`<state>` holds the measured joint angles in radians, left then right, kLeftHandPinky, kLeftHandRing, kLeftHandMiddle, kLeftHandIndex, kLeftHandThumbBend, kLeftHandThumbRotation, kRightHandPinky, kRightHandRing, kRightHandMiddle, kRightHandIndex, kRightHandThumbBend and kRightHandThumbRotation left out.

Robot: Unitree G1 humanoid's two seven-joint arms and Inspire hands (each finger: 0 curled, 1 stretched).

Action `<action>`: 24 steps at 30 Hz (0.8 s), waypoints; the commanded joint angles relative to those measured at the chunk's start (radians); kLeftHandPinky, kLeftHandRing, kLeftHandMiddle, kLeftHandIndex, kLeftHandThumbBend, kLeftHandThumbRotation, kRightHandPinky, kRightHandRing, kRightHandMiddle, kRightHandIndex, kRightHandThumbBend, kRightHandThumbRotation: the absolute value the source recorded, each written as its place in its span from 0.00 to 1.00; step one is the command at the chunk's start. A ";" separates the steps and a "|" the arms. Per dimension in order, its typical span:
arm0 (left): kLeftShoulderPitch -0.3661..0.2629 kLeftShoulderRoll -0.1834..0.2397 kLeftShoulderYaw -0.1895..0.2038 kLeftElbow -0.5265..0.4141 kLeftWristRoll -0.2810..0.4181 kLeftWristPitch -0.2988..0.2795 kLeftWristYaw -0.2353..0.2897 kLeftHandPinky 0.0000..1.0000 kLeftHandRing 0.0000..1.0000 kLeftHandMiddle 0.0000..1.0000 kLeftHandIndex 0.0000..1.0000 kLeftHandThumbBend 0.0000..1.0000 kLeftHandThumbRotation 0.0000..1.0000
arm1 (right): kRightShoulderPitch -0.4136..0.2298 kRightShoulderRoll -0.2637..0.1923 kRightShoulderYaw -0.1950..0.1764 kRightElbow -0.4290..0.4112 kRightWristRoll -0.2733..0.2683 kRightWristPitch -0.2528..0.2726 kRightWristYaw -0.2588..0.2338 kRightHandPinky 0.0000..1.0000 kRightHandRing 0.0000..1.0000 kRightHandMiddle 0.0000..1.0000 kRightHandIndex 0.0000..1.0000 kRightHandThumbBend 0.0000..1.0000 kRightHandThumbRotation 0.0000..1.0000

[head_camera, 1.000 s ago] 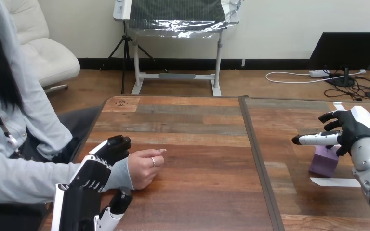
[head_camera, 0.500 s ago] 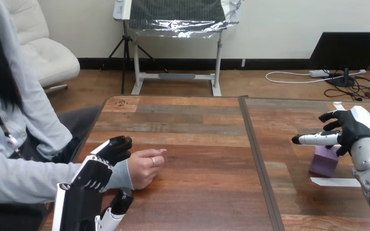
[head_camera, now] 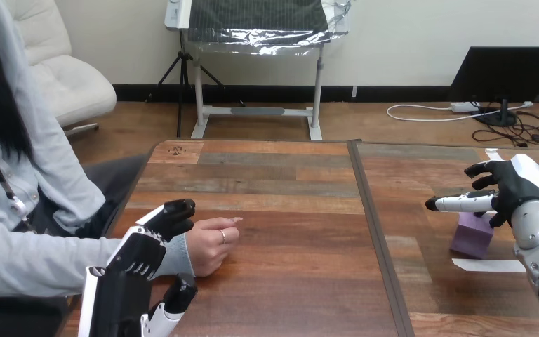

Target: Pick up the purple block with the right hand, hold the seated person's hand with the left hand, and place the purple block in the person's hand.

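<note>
Right hand hovers spread wide, the block just beneath its fingers on a paper slip. Left hand hovers loosely open above the person's wrist, with the person's hand just beyond its fingertips.

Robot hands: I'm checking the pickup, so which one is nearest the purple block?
The right hand, open just above the purple block. The left hand is across the table at the person's wrist.
</note>
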<state>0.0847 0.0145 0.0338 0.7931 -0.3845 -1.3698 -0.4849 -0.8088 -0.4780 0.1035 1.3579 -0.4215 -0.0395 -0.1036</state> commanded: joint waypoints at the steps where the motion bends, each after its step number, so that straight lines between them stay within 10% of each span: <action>1: -0.055 -0.003 -0.008 -0.019 0.001 0.002 -0.006 0.78 0.81 0.79 0.75 0.75 0.62 | -0.014 0.015 -0.002 -0.001 0.014 0.002 0.017 0.66 0.77 0.79 0.80 0.88 0.29; 24: -0.066 -0.006 -0.018 -0.011 -0.033 0.020 -0.037 0.79 0.83 0.80 0.74 0.74 0.59 | -0.061 -0.019 -0.007 -0.021 0.039 -0.002 0.049 0.36 0.47 0.55 0.79 0.88 0.34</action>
<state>0.0758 0.0124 0.0197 0.7934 -0.4026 -1.3563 -0.5103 -0.8130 -0.4838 0.0974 1.3571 -0.3934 -0.0523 -0.0791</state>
